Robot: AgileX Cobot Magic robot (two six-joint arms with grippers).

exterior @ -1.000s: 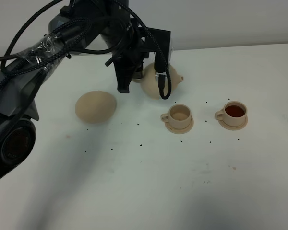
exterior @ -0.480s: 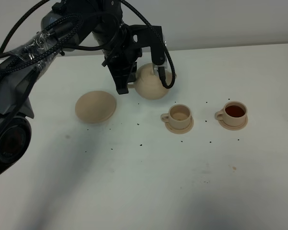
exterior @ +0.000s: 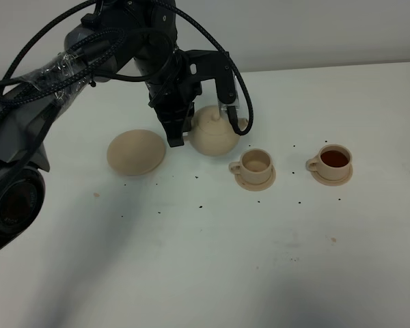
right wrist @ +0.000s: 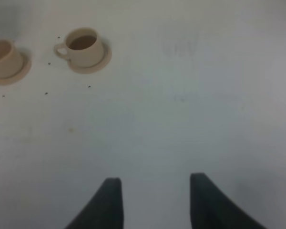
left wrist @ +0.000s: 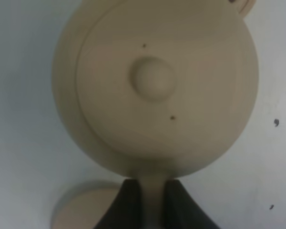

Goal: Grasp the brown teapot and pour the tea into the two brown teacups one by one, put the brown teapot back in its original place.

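The brown teapot (exterior: 215,133) stands upright with its knobbed lid on, between the wide saucer plate (exterior: 137,152) and the nearer teacup (exterior: 257,162). My left gripper (exterior: 180,132) is shut on the teapot's loop handle. The left wrist view looks straight down on the teapot (left wrist: 152,86), with the handle pinched in my left gripper (left wrist: 152,193) and the plate's edge (left wrist: 83,210) beside it. The farther teacup (exterior: 335,158) holds dark tea. Whether the teapot touches the table I cannot tell. My right gripper (right wrist: 155,191) hangs open over bare table, with both teacups (right wrist: 83,46) (right wrist: 2,57) far from it.
Each cup sits on its own small saucer (exterior: 254,179) (exterior: 331,176). Small dark specks (exterior: 201,205) are scattered over the white table (exterior: 260,260). The left arm's black cables (exterior: 236,102) loop beside the teapot. The right arm is outside the exterior high view.
The teapot has come down and leftward from behind the cups, levelling to upright, and now sits lower and closer to the wide plate. The cups have not moved.
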